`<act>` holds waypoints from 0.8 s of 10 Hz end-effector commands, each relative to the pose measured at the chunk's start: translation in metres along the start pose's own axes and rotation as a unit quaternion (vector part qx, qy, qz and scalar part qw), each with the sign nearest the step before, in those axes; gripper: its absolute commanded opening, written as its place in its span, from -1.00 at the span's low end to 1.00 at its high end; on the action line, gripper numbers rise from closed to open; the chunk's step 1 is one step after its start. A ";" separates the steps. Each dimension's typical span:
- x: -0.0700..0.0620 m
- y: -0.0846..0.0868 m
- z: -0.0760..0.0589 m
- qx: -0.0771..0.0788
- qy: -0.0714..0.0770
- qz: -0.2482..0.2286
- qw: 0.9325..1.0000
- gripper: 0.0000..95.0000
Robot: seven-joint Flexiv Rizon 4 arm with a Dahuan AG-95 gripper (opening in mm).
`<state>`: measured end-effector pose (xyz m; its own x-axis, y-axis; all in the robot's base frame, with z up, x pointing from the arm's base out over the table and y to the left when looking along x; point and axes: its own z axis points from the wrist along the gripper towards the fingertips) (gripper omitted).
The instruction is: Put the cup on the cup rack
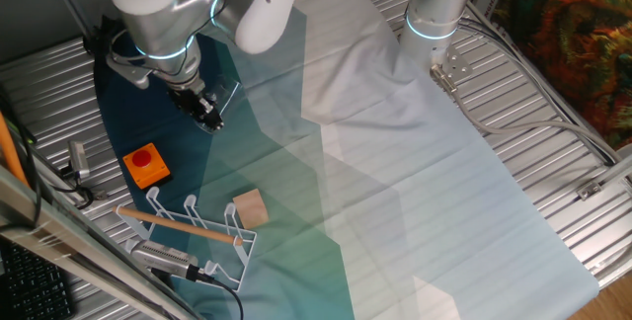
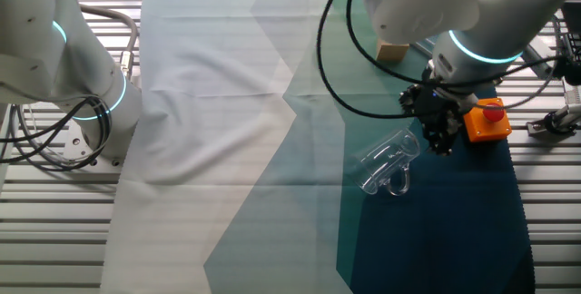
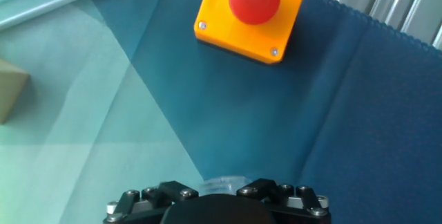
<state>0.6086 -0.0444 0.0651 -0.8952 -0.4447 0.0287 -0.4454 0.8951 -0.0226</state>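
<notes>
Hand view gives you only the base of the gripper [image 3: 219, 200] and a faint glassy edge just ahead of it, so you cannot tell whether the fingers are wide or closed. From the other fixed view, the cup [image 2: 390, 162] lies on its side on the cloth, just beside the fingertips, apparently not lifted. The cup rack [image 1: 193, 231] stands well apart, past the orange button box [image 1: 146, 165]. You still have grasping, carrying and hanging ahead.
</notes>
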 end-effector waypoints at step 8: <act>-0.015 -0.003 0.011 -0.021 0.065 -0.013 0.998 0.60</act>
<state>0.6231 -0.0407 0.0532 -0.8725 -0.4617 0.1596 -0.4644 0.8854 0.0227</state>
